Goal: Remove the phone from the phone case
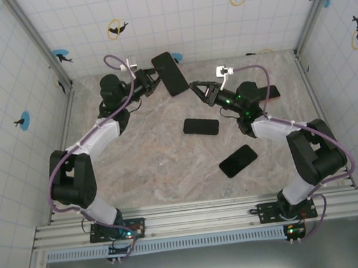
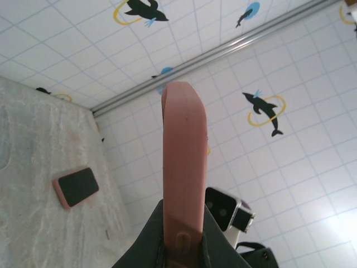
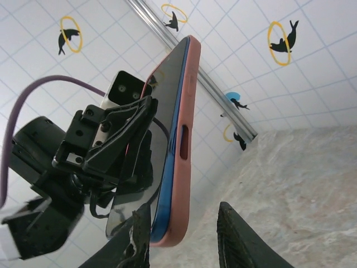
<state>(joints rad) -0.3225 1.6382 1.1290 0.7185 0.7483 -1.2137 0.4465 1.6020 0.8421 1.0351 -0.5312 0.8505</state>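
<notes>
The phone (image 1: 169,73), dark screen up, sits in a pink phone case and is held up in the air at the back of the table. My left gripper (image 1: 153,80) is shut on its left end. In the left wrist view the case (image 2: 184,167) stands edge-on out of the shut jaws (image 2: 184,245). My right gripper (image 1: 195,90) is open at the phone's near corner. In the right wrist view the blue-sided phone (image 3: 162,139) and its pink case (image 3: 187,139) hang between the open fingers (image 3: 181,209), close to the left one and well apart from the right one.
Two other dark phones lie on the marble table, one in the middle (image 1: 201,126) and one nearer the front (image 1: 238,161). A third dark one (image 1: 272,92) lies partly under the right arm. A pink-cased phone (image 2: 76,187) lies on the table. Tiled walls close in three sides.
</notes>
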